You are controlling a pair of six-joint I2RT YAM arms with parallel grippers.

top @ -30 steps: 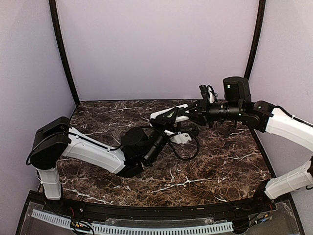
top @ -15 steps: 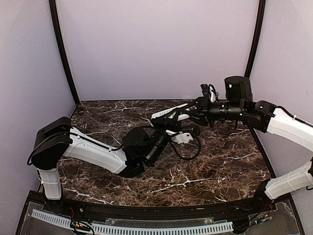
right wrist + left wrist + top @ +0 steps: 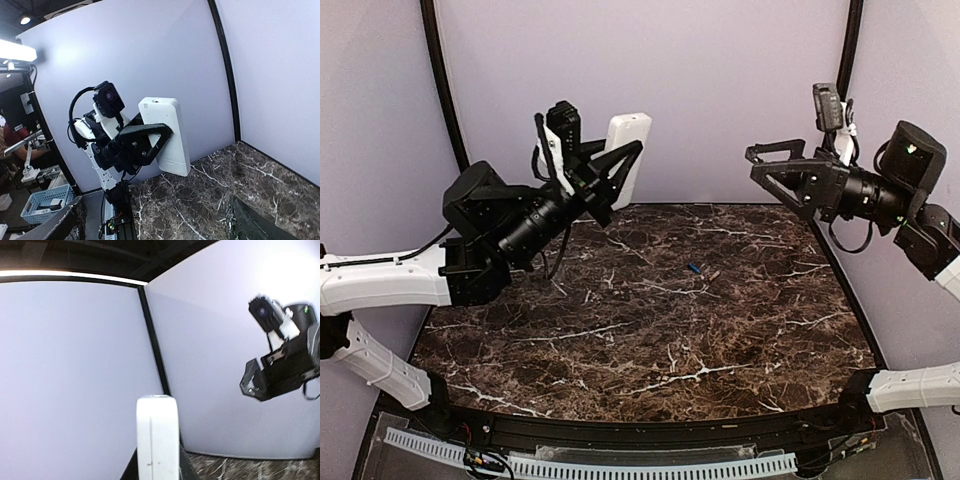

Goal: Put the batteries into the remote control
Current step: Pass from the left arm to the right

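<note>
top external view shows you the left claw (image 3: 623,165) clamped on the white remote (image 3: 629,140), which stands upright in the air, well above the dark marbled surface (image 3: 740,340) and near the back wall (image 3: 700,90). your right claw (image 3: 767,170) hangs raised on the right with its fingers spread wide and nothing between them, well apart from the remote. one small blue battery (image 3: 695,268) lies on the surface below and between the two claws, touched by neither, and the right wrist view shows you the left claw's black fingers gripping the remote around its middle.
</note>
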